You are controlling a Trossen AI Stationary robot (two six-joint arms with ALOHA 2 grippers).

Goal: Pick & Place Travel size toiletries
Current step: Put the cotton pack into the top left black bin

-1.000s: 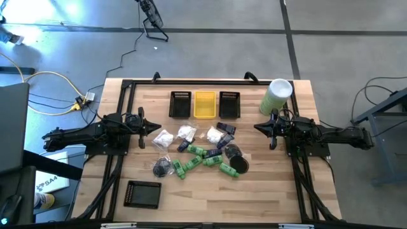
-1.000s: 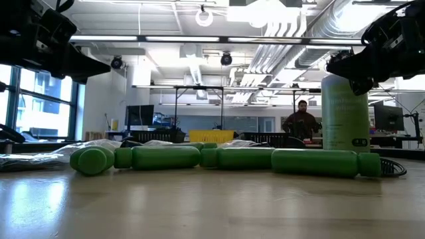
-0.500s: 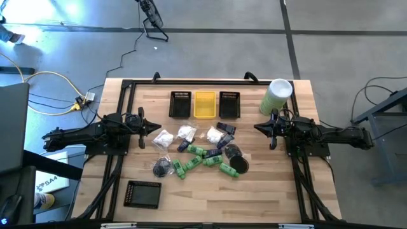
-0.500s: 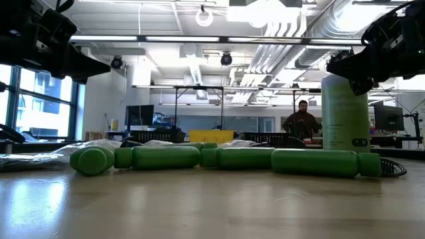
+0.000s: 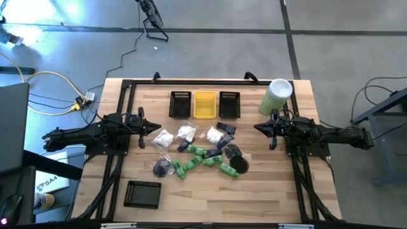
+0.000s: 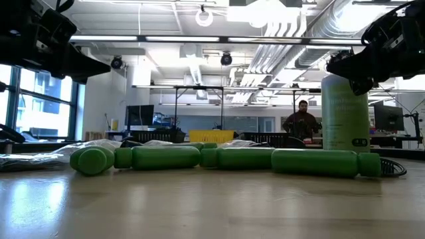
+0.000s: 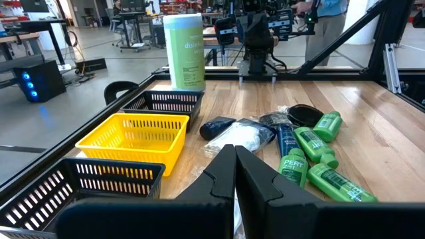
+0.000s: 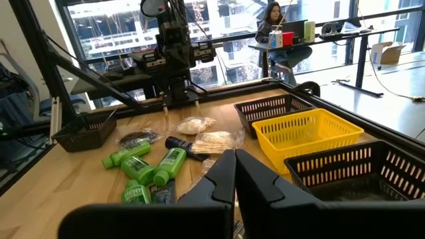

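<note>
The travel size toiletries lie in a loose heap at the table's middle: green little bottles (image 5: 203, 154), white crinkly packets (image 5: 164, 138), dark tubes (image 5: 225, 128) and black round pieces (image 5: 238, 163). In the low view the green bottles (image 6: 226, 159) lie on their sides in a row. My left gripper (image 5: 158, 128) hovers shut and level at the heap's left, touching nothing. My right gripper (image 5: 256, 127) hovers shut and level at the heap's right. Each wrist view shows its own shut fingers (image 7: 235, 174) (image 8: 234, 176) above the table.
Two black bins (image 5: 180, 104) (image 5: 229, 105) flank a yellow bin (image 5: 204, 104) at the far edge. A tall pale-green cylinder with a white lid (image 5: 276, 95) stands at the far right. Another black bin (image 5: 143, 194) sits near the front left. People show in the room beyond.
</note>
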